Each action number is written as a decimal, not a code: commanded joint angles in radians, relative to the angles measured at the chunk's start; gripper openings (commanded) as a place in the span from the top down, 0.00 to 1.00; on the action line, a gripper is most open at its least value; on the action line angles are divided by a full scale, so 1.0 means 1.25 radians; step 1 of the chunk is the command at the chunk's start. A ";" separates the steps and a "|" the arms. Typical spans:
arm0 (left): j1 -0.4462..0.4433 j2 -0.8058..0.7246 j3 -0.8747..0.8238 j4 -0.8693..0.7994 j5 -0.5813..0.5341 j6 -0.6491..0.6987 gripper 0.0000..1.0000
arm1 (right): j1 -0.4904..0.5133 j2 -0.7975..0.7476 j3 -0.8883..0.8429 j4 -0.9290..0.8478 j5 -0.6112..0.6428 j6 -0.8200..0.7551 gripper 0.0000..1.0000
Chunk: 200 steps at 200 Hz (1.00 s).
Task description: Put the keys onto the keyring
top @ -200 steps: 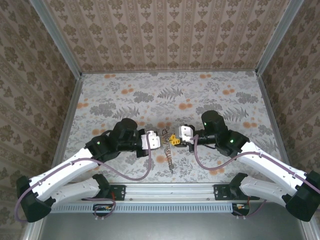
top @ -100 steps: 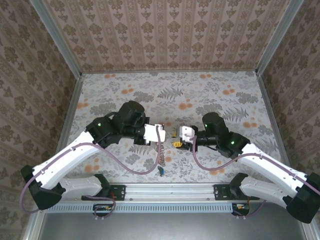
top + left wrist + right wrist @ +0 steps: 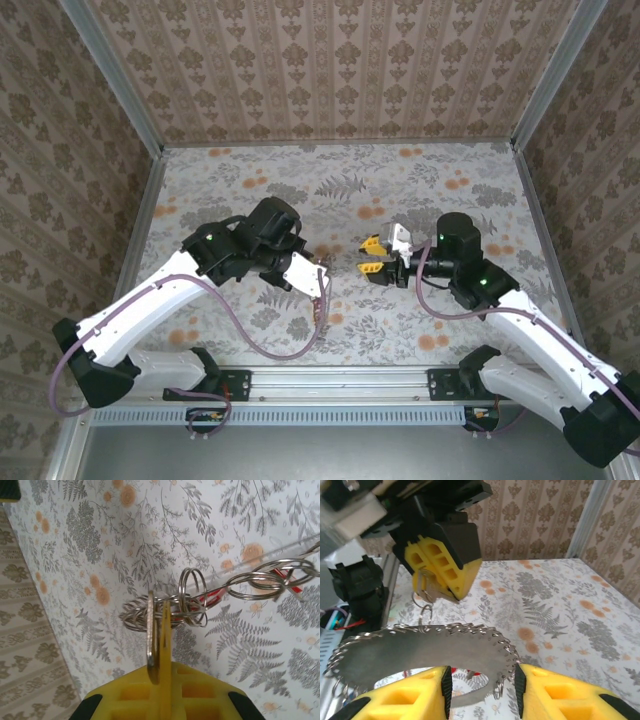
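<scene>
Arms: we count two, each with one gripper, over the flowered table (image 3: 300, 180).
Left gripper (image 3: 320, 273): its yellow fingers (image 3: 166, 640) are pressed together on a flat silvery piece at the top of the keyring. We cannot tell whether that piece is a key blade or a ring seen edge-on.
Right gripper (image 3: 368, 258): its two fingers are spread with a gap between them and face the left gripper.
Keyring (image 3: 420, 650): we count one. From the right wrist it is a curved silvery band fringed with small loops, just in front of the right fingertips and below the left gripper. From above, a string of loops hangs from the left gripper.
Loops: from the left wrist we count three larger ones in a row, plus a tangle we cannot count.
Keys (image 3: 216, 594): two red bits show among the loops; we cannot tell whether they are one key or two.
Change: a second ago the string hung in the air between the grippers. Now the left arm is higher and carries it, and the right gripper has drawn back rightward with its jaws parted.
</scene>
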State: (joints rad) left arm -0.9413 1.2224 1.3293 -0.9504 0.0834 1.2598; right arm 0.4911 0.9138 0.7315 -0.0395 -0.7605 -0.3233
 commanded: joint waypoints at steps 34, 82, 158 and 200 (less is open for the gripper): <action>-0.020 -0.001 0.000 0.060 -0.077 0.205 1.00 | 0.001 0.049 0.051 0.056 0.016 0.228 0.51; -0.043 -0.025 -0.088 0.191 -0.140 0.329 1.00 | -0.003 0.129 0.147 -0.080 0.170 0.656 0.58; -0.049 -0.057 -0.194 0.395 -0.113 0.446 1.00 | -0.006 0.186 0.104 0.007 -0.091 0.829 0.48; -0.058 -0.080 -0.233 0.456 -0.064 0.464 1.00 | -0.002 0.218 0.112 0.006 -0.192 0.754 0.53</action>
State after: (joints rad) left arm -1.0031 1.1595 1.0554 -0.4805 -0.0586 1.7988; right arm 0.4870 1.1664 0.8680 -0.0528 -0.8711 0.6601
